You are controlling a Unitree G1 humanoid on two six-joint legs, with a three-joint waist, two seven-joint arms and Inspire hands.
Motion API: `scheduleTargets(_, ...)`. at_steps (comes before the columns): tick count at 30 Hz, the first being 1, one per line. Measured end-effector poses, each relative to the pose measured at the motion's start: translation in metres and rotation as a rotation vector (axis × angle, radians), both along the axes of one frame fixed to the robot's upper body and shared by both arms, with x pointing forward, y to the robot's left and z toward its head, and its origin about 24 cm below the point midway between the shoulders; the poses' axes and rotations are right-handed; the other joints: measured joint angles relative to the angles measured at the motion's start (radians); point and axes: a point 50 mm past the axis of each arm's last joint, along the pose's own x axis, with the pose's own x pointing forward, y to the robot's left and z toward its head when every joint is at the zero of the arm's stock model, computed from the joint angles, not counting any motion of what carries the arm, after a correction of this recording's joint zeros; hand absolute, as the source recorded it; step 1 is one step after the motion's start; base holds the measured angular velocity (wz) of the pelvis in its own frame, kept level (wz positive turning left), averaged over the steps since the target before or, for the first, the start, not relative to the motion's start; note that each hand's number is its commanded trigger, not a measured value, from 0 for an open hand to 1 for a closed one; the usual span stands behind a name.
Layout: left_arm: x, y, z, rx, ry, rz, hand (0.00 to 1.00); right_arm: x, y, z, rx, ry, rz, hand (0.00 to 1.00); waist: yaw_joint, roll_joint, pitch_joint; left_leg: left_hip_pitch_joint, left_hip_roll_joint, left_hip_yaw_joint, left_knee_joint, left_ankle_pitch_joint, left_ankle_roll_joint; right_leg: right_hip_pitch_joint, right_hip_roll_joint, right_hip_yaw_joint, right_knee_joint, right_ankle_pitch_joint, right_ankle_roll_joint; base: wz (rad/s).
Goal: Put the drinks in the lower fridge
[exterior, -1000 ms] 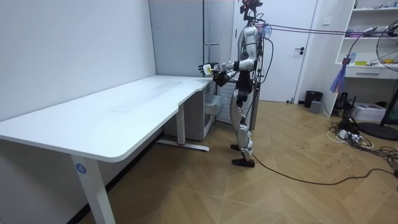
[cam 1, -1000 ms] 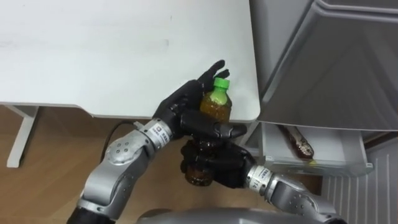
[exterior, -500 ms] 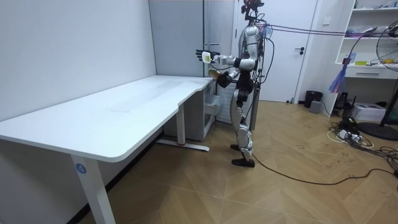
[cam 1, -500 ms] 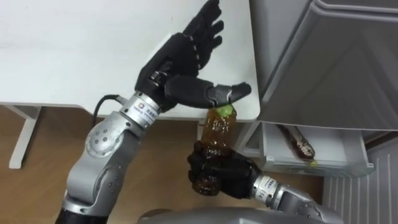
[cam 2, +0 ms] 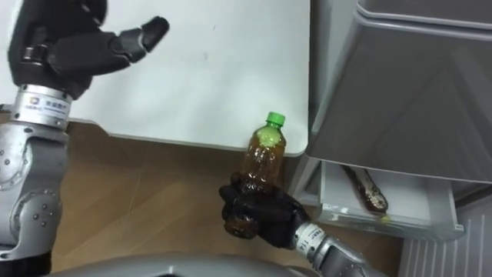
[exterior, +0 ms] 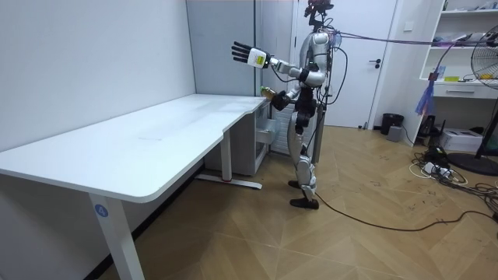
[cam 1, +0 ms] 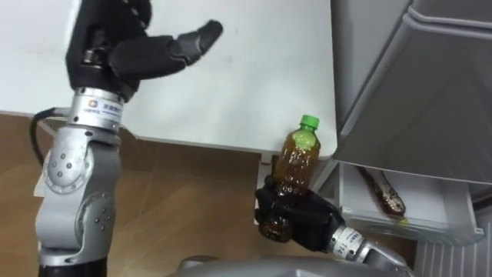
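Green-capped tea bottle [cam 1: 297, 157] gripped in my right hand [cam 1: 298, 220], lower centre.
Open fridge drawer [cam 1: 438, 201], lower right, holds a dark bottle [cam 1: 383, 193]; my left hand [cam 1: 115, 54], spread open, has lifted off to upper left.

No text was legible. White tag [cam 1: 94, 108] by the left hand [cam 1: 115, 54] carried small print, unreadable. Bottle [cam 1: 296, 165] in the right hand [cam 1: 300, 219] showed no readable print. Blue sticker [exterior: 101, 209] on the table leg [exterior: 109, 241] possibly bore a symbol.

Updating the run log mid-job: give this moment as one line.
right hand: shut on green-capped brown plastic bottle, upright | left hand: open, raised above white table | grey fridge's lower drawer: open
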Motion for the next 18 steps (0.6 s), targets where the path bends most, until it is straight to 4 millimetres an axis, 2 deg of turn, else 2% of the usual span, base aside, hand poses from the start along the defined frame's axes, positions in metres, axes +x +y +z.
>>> scheduleTargets(3, -0.004, 0.012, 0.002, -0.035, -0.024, 0.108, 0.00, -0.002, -0.004, -0.001, -0.007, 0.003, -0.016, 1.00, 0.019, 0.000, -0.0003, 0.004, 0.000, 0.001, -0.003, 0.000, 0.000, 0.001, 0.000, -0.001, -0.001, 0.000, 0.000, 0.00)
scheduleTargets(6, -0.008, 0.018, -0.008, -0.056, 0.009, 0.175, 0.00, -0.002, -0.010, 0.000, -0.022, -0.003, -0.038, 1.00, 0.025, -0.008, -0.0032, 0.008, 0.000, 0.001, -0.003, 0.000, 0.000, 0.006, 0.000, -0.001, -0.005, 0.000, 0.000, 0.00)
scheduleTargets(8, -0.013, 0.024, -0.024, -0.076, 0.088, 0.217, 0.00, -0.003, -0.012, -0.001, -0.035, -0.006, -0.041, 1.00, 0.030, -0.016, -0.0043, 0.011, 0.000, 0.002, -0.003, 0.000, 0.000, 0.008, 0.000, -0.001, -0.006, 0.000, 0.001, 0.00)
scheduleTargets(12, -0.016, 0.033, -0.056, -0.108, 0.229, 0.280, 0.00, -0.008, -0.011, -0.003, -0.037, 0.019, -0.076, 1.00, 0.025, -0.023, -0.0012, 0.020, 0.001, -0.002, -0.006, 0.000, 0.000, 0.026, 0.003, -0.001, -0.018, 0.000, 0.001, 0.06)
scheduleTargets(18, -0.039, 0.047, -0.120, -0.123, 0.535, 0.393, 0.00, -0.011, -0.021, -0.007, -0.065, 0.068, -0.149, 1.00, 0.023, -0.030, -0.0039, 0.026, 0.000, -0.005, -0.012, 0.000, 0.000, 0.029, 0.005, -0.004, -0.023, 0.000, 0.001, 0.00)
